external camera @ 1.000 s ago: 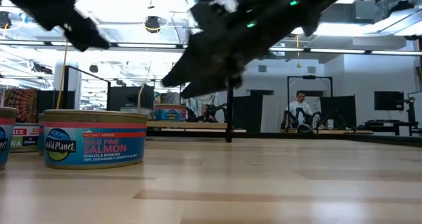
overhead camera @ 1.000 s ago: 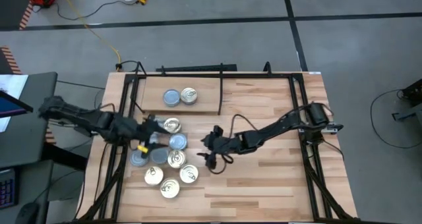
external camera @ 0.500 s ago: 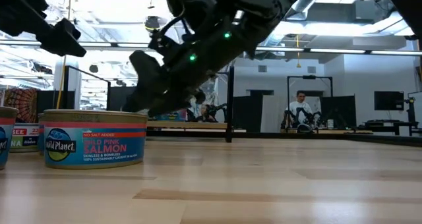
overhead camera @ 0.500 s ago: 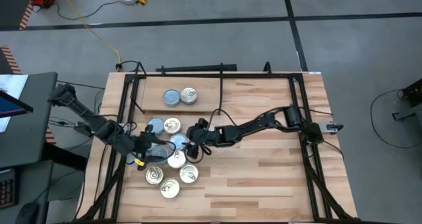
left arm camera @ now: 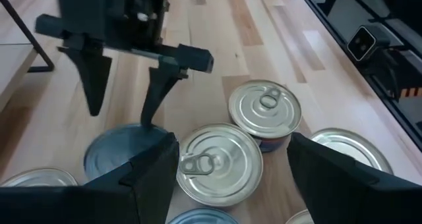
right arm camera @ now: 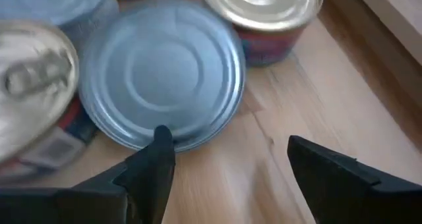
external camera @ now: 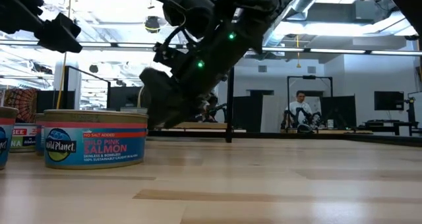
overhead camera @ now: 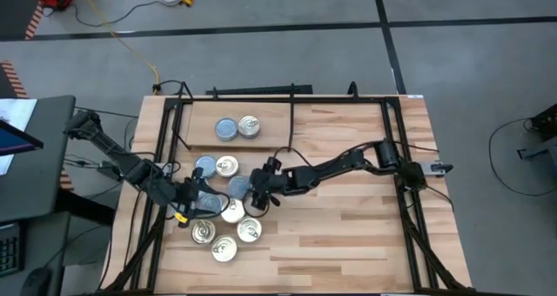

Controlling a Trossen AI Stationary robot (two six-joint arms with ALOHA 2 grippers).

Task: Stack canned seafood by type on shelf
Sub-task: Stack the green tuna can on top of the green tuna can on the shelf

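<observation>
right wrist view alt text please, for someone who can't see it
The right claw hangs open just above a blue-grey topped tin on the wooden table. A gold pull-tab tin sits just beyond it, and another pull-tab tin is at one side.

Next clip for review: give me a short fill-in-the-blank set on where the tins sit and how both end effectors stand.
1. The light wooden shelf holds ____ small round tins.
2. The left end effector and right end effector both have ____ fingers.
3. The right end effector hovers beside a flat round tin with a ____ top.

Missing words: two; open; bluish-grey
</observation>
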